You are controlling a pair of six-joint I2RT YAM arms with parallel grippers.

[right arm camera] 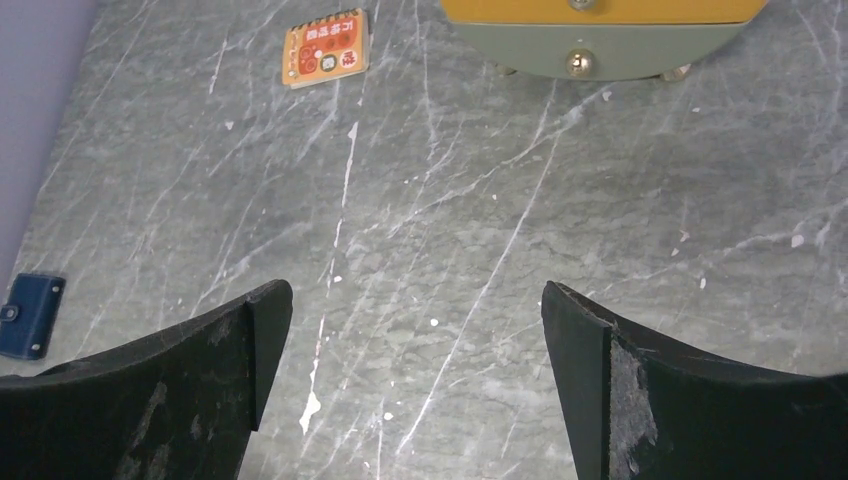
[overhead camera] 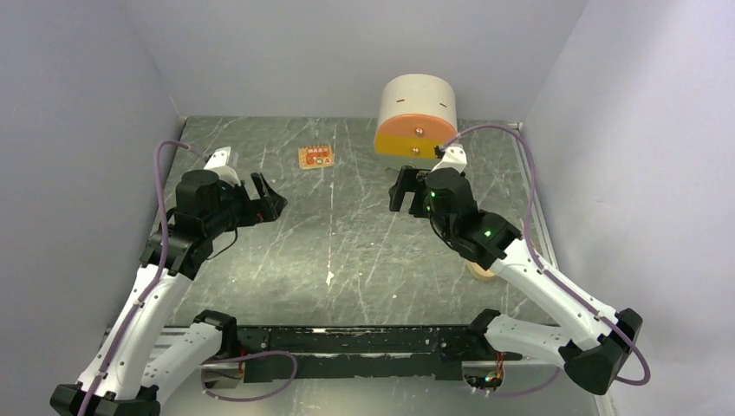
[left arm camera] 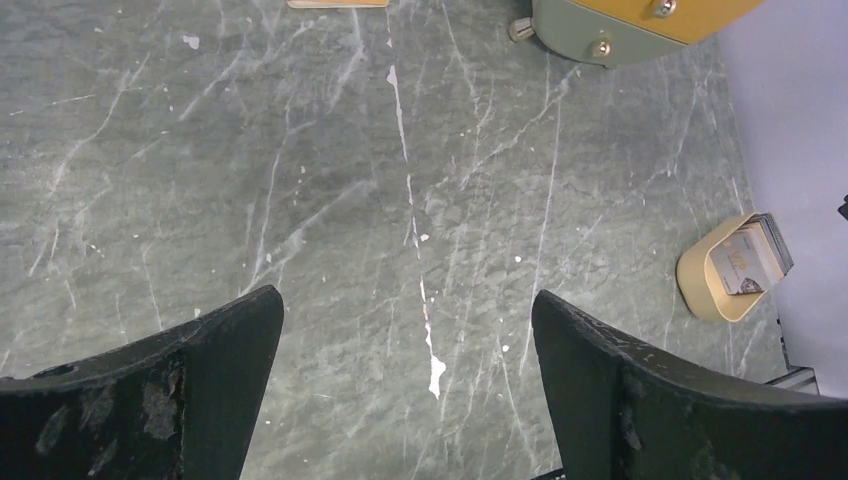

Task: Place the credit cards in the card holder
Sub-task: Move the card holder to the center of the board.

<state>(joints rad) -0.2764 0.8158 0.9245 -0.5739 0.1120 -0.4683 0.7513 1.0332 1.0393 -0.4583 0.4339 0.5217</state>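
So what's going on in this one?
Nothing is being handled yet. The left end effector and right end effector both hang open and empty above the table. The navy card holder lies closed near the left wall. The credit cards sit in a beige tray near the right wall, untouched.

The white-and-black left arm (overhead camera: pixel 149 293) and white-and-black right arm (overhead camera: pixel 555 290) reach forward and inward, the black two-finger left gripper (overhead camera: pixel 265 199) and black two-finger right gripper (overhead camera: pixel 401 190) angled toward each other, jaws wide apart and empty.
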